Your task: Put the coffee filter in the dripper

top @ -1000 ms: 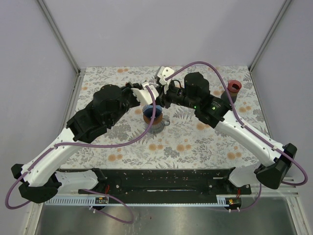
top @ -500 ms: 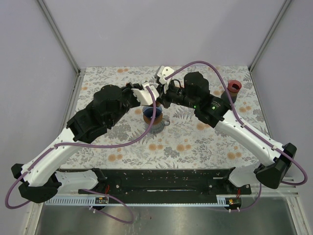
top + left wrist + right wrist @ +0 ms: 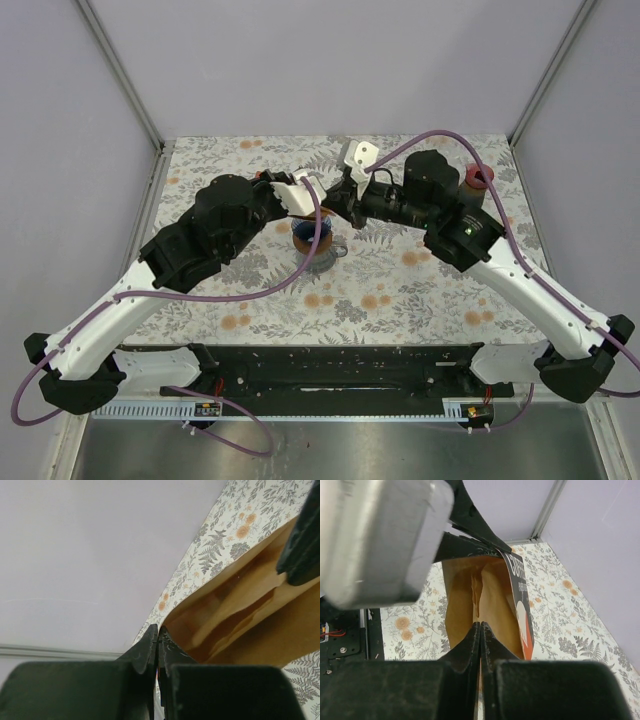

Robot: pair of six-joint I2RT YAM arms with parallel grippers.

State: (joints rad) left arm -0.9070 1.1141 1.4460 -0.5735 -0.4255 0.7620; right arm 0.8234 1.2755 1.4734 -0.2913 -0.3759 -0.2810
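Note:
The blue dripper (image 3: 313, 240) sits on a glass cup at mid-table. Just above and behind it my two grippers meet. My left gripper (image 3: 303, 193) is shut on the rim of an open brown paper filter pack (image 3: 260, 630), holding it up. The pack has a black and orange printed side (image 3: 517, 595). My right gripper (image 3: 480, 626) is shut at the pack's mouth, pinching a brown coffee filter (image 3: 465, 605). The same gripper (image 3: 336, 200) sits right of the left one in the top view. The left gripper (image 3: 158, 632) shows closed jaws. The pack is mostly hidden in the top view.
A dark red cup (image 3: 478, 178) stands at the back right of the floral table (image 3: 400, 290). The right arm's purple cable arcs over it. Grey walls close in the back and sides. A black rail (image 3: 330, 365) runs along the near edge.
My right arm and wrist have shifted to the right, away from the left gripper. The left arm and the dripper have stayed in place.

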